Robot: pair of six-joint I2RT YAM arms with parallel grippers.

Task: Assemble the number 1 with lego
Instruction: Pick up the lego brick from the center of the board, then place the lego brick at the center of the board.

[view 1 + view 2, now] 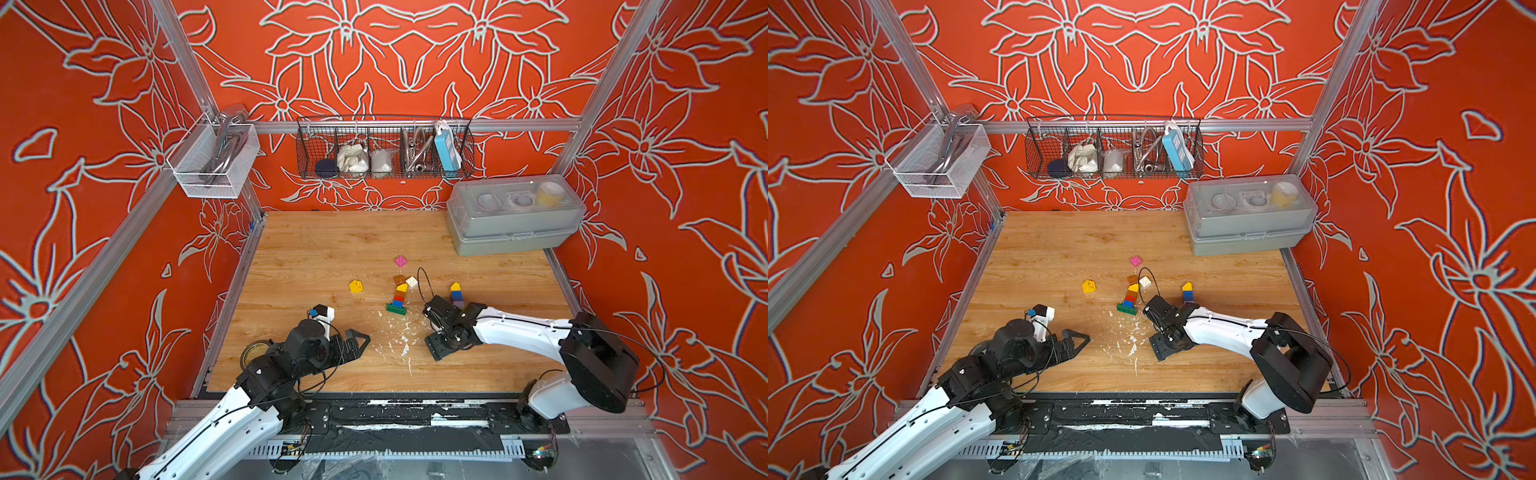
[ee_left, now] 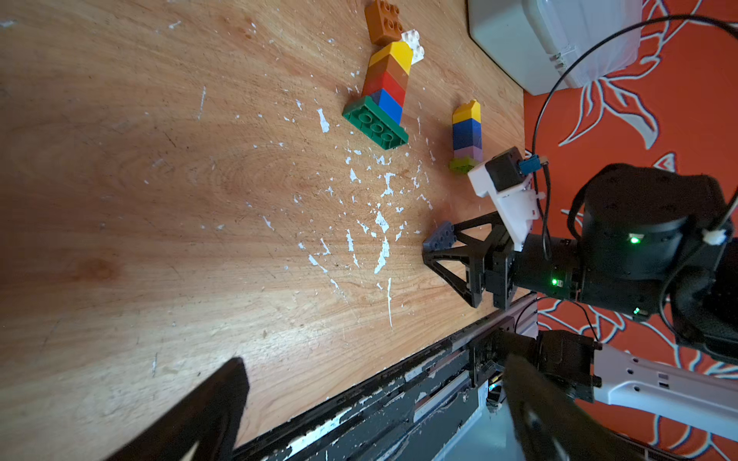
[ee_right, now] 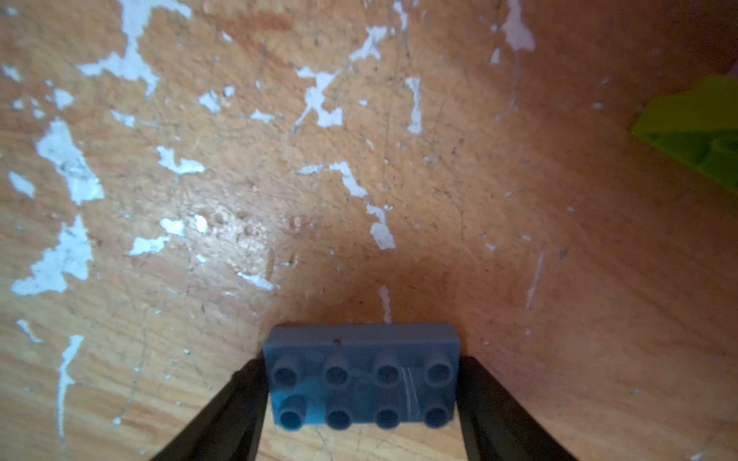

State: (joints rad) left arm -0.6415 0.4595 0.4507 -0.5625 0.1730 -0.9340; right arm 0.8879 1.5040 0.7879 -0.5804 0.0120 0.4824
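while the right gripper [image 3: 361, 393] clamps one grey-blue plate [image 3: 361, 339], the left gripper [image 1: 360, 341] gapes empty. one green-based stack [image 2: 385, 92], one lime-based stack [image 2: 467, 131] and four loose bricks [image 1: 400, 261] lie nearby.

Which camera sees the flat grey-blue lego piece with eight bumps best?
The right wrist view: the grey-blue plate is close up, all eight studs clear, a black jaw against each short end. The left wrist view shows it small, at the jaw tips. In both top views it cannot be made out.
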